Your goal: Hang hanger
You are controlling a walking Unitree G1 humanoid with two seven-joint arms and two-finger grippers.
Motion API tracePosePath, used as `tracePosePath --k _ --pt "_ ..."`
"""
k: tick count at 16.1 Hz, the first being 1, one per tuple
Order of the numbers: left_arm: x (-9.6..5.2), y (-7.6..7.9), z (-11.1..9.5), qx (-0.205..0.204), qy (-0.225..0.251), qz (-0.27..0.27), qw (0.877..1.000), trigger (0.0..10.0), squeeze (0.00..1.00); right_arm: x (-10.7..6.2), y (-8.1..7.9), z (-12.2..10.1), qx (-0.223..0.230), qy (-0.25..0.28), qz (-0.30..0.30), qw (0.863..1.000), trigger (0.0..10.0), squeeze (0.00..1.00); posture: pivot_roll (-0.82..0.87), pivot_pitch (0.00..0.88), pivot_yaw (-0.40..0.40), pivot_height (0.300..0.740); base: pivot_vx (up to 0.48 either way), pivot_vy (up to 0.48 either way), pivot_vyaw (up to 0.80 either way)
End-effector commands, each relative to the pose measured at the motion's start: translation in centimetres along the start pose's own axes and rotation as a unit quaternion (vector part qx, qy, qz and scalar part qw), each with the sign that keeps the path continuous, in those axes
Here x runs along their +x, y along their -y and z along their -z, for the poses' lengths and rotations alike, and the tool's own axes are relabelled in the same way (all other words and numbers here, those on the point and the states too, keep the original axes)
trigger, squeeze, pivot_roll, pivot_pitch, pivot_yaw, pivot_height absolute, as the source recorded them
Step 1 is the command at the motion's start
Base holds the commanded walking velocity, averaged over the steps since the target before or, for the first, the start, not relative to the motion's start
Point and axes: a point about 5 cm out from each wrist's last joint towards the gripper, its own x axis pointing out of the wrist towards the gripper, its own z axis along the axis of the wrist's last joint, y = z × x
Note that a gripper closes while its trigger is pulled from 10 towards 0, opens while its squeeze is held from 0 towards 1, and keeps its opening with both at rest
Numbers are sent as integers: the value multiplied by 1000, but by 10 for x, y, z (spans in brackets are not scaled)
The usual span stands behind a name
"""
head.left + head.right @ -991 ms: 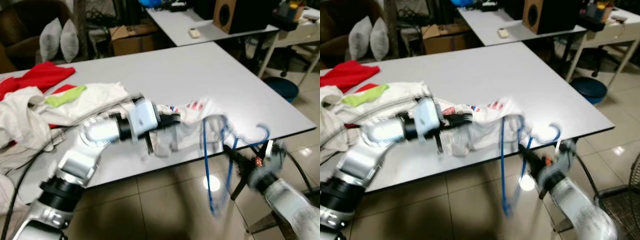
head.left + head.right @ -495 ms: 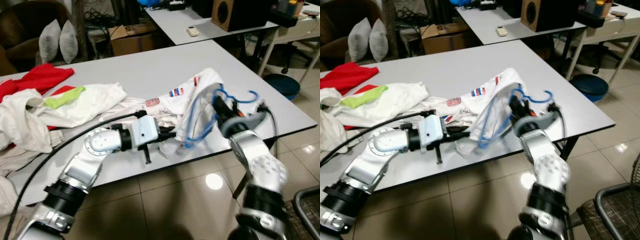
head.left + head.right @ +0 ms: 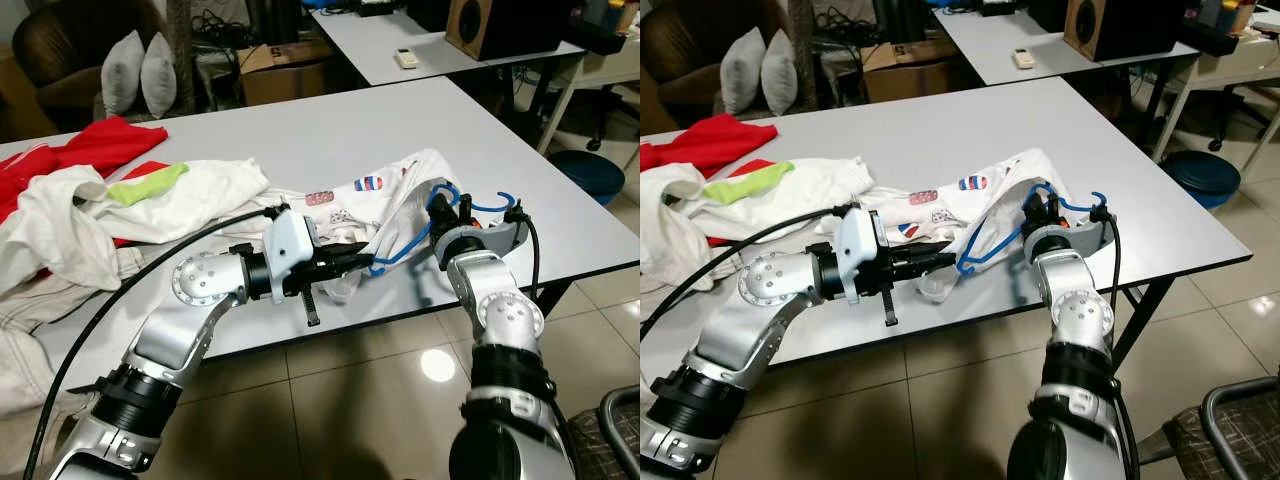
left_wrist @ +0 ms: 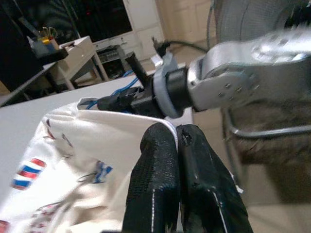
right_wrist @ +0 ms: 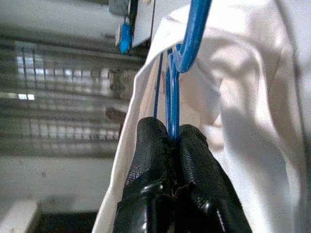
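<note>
I read both eye views as sharp and evenly lit from overhead, with a lamp glare spot on the floor tiles (image 3: 437, 364), soft shadow under the table (image 3: 400, 130), and both wrist views blurred beyond the fingers.

Most of the blue hanger (image 3: 405, 245) lies inside the white shirt (image 3: 375, 205), so its full outline cannot be traced. The left gripper (image 3: 358, 258) has the shirt's edge pinched between its fingertips. The heap of clothes (image 3: 60, 215) on the desk (image 3: 400, 130) runs off the left edge.
</note>
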Motion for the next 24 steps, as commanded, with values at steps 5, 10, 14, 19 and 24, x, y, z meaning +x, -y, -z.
tracePosePath --k 5,10,14,19,24 --pt "0 6 0 -46 -12 38 998 902 0 14 -18 6 77 24 -13 997 10000 0 -224 0 71 740 0 0 0" --pt "34 2 -25 -80 59 27 995 0 0 18 -11 26 36 0 14 999 10000 0 -215 0 67 740 0 0 0" --pt "53 -4 -13 -79 31 -31 996 0 0 15 -18 34 37 -11 2 999 10000 0 -221 0 83 740 0 0 0" --pt "26 -35 3 -27 -55 -151 987 4196 0 -7 -24 16 27 -20 -29 999 10000 0 -217 0 63 740 0 0 0" --pt "37 -30 -25 -126 79 -128 981 10000 1000 -18 -15 24 7 -53 -16 998 10000 0 -215 0 65 740 0 0 0"
